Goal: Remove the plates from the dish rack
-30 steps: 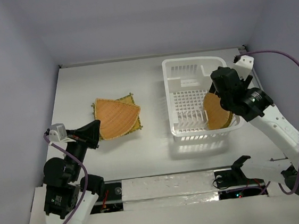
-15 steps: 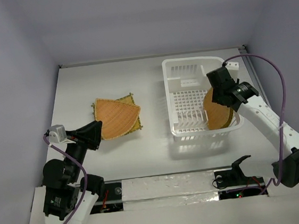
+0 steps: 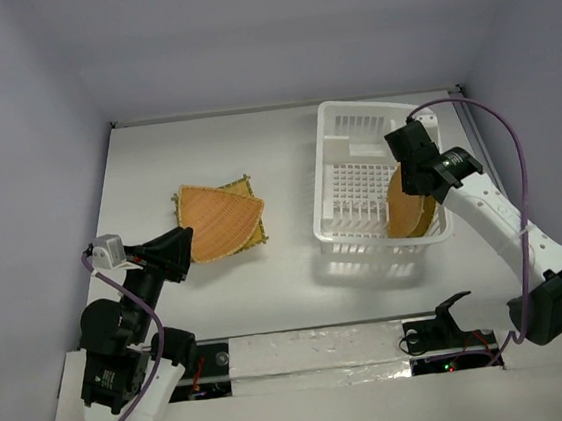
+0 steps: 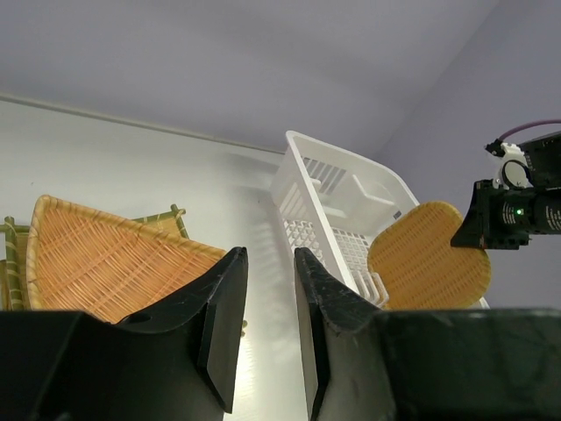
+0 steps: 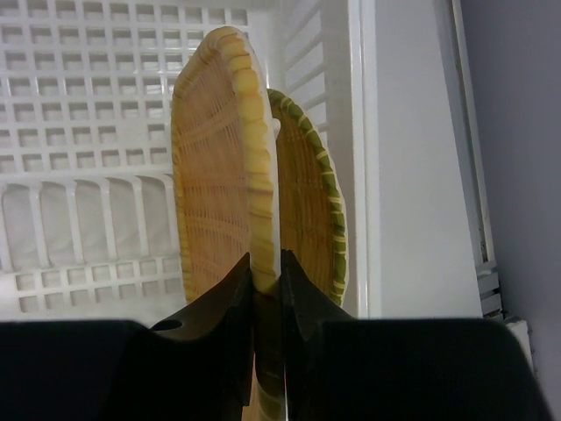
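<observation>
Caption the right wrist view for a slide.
Right hand pinching the rim of a woven plate standing on edge in the white rack, a green-rimmed plate beside it.

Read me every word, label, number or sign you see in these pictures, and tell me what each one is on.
No text can be read in any view.
On the dish rack, a small dark mark on the inner wall is too small to read, and may not be writing.
On the plates, no writing shows.
</observation>
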### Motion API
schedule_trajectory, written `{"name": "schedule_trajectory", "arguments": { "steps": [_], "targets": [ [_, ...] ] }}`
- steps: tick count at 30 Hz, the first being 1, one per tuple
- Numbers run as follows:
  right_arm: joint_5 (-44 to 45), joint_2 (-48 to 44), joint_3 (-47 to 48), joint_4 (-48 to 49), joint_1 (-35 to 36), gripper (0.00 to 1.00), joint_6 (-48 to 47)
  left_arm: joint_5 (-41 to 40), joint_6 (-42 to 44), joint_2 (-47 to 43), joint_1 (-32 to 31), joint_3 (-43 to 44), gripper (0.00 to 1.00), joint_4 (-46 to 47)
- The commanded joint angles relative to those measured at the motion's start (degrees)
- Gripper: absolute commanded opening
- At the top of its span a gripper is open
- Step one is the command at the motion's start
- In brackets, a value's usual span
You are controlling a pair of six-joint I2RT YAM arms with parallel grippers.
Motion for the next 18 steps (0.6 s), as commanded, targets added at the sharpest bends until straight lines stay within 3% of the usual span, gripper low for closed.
{"name": "schedule_trajectory", "arguments": {
  "steps": [1, 7, 18],
  "targets": [
    [4.1, -0.1, 5.2, -0.7, -0.4, 0.12, -1.6, 0.8, 0.2, -0.8, -0.3, 0.8, 0.25, 2.3],
    [5.7, 0.1, 9.1, -2.1, -0.4, 0.00, -4.3, 0.6, 0.2, -0.8, -0.3, 0.8, 0.26, 2.3],
    [8.1, -3.5, 19.0, -2.1, -0.4, 0.00, -5.8, 0.6, 0.1, -0.3, -0.3, 0.8, 0.28, 2.3]
  ]
}}
